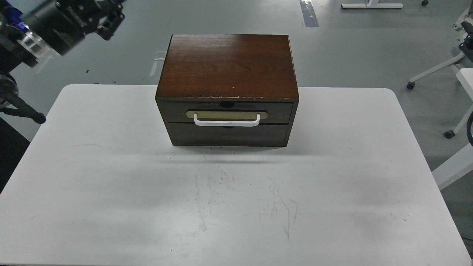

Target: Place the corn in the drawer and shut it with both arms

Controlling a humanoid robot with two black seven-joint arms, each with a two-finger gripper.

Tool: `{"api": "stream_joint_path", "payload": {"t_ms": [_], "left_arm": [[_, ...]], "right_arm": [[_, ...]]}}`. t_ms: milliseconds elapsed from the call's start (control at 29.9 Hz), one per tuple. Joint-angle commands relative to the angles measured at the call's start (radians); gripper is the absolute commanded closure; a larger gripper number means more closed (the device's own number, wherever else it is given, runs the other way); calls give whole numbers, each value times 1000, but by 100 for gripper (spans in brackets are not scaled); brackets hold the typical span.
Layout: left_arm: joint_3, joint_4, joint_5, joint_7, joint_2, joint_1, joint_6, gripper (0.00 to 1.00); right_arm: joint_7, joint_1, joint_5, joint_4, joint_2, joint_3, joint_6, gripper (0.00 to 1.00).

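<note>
Jaw state of left gripper (107, 18) cannot be told; it is raised far left, nothing held. Drawer (225, 112) is seen closed in cabinet (227, 66) mid-table (111, 177). Corn and right gripper not seen.

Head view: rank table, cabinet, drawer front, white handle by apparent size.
1. table
2. cabinet
3. drawer front
4. white handle
The cabinet sits farther back on the table, but the gaps are too large to change the order.
</note>
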Motion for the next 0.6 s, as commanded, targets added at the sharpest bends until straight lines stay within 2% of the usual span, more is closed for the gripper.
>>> {"api": "stream_joint_path", "payload": {"t_ms": [0,134,234,301,569], "left_arm": [[0,182,-87,0,-25,4,-1,7],[0,399,-170,0,-98,56,-1,6],[0,550,-228,0,-189,82,-1,6],[-3,604,-254,0,-226,97,-1,6],[-58,626,-330,0,-280,152,-1,6]], "right_arm": [[26,-1,12,-13,27,45,0,0],[81,-6,107,-36,51,54,0,0],[89,-14,203,-96,97,56,0,0],[88,-24,259,-135,134,54,0,0],[71,-101,339,-151,185,53,0,0]]}}
